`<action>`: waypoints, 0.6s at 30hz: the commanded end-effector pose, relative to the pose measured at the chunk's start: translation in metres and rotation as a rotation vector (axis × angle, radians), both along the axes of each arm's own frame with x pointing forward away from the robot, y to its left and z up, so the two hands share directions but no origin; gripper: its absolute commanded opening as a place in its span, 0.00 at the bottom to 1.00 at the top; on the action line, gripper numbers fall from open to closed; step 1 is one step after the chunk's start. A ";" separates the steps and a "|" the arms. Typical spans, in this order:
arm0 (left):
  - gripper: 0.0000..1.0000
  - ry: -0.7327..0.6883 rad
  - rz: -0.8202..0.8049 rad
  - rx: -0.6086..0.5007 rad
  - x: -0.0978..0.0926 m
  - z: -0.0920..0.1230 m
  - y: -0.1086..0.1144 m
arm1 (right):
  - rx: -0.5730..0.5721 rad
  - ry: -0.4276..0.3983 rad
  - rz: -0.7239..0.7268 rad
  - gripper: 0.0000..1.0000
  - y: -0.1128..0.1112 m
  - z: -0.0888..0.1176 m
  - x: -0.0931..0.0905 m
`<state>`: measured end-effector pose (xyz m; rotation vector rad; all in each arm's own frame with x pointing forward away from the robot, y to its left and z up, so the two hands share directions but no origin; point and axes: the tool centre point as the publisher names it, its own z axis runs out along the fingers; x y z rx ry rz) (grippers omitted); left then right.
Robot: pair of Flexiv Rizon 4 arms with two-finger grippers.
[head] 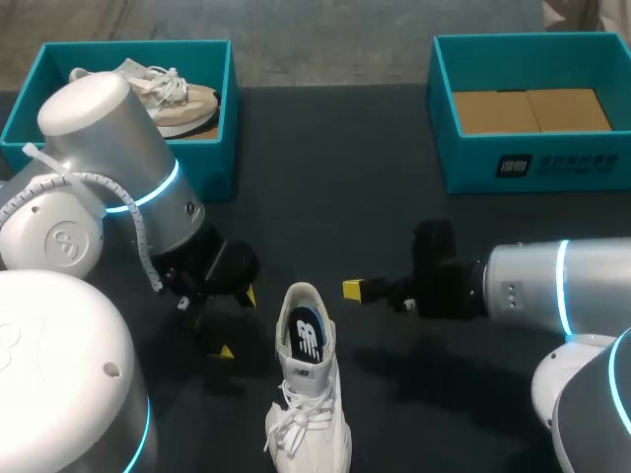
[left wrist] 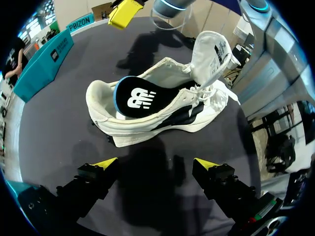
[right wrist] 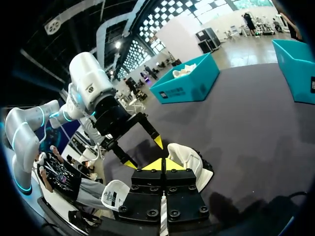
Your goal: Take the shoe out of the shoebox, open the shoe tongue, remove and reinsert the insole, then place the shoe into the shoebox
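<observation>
Shoe (head: pixel 308 394) sits on the table (head: pixel 335 177), insole (head: pixel 308 337) in. Your left gripper (head: pixel 237 323) is just beside it, fingers wide. Right gripper (head: pixel 353 289) is near the heel, fingers pinched together on nothing.

Two shoes (head: pixel 311 394) (head: pixel 173 94), two shoeboxes (head: pixel 215 148) (head: pixel 463 163), two claws (head: pixel 237 323) (head: pixel 353 289).

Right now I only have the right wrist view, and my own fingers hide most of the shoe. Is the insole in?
Observer: Yes. The left wrist view shows the black insole lying inside the white shoe, at the heel.
Operator: Tongue?
Observer: The tongue stands pulled up, clear of the opening.
Operator: Is the far-right shoebox free?
Observer: In the head view, the far-right shoebox holds only brown cardboard, no shoe.
</observation>
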<state>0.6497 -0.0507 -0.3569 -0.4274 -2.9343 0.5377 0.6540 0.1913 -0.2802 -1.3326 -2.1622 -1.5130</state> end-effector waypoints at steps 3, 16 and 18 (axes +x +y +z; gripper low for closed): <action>1.00 0.015 -0.065 -0.041 0.019 0.008 0.022 | -0.267 0.101 -0.013 0.00 0.001 0.018 -0.001; 1.00 -0.070 -0.222 -0.047 0.038 0.032 0.055 | -0.454 0.207 0.035 0.00 0.010 0.030 -0.006; 1.00 -0.074 -0.240 -0.053 0.042 0.035 0.060 | -0.459 0.208 0.036 0.00 0.013 0.032 -0.007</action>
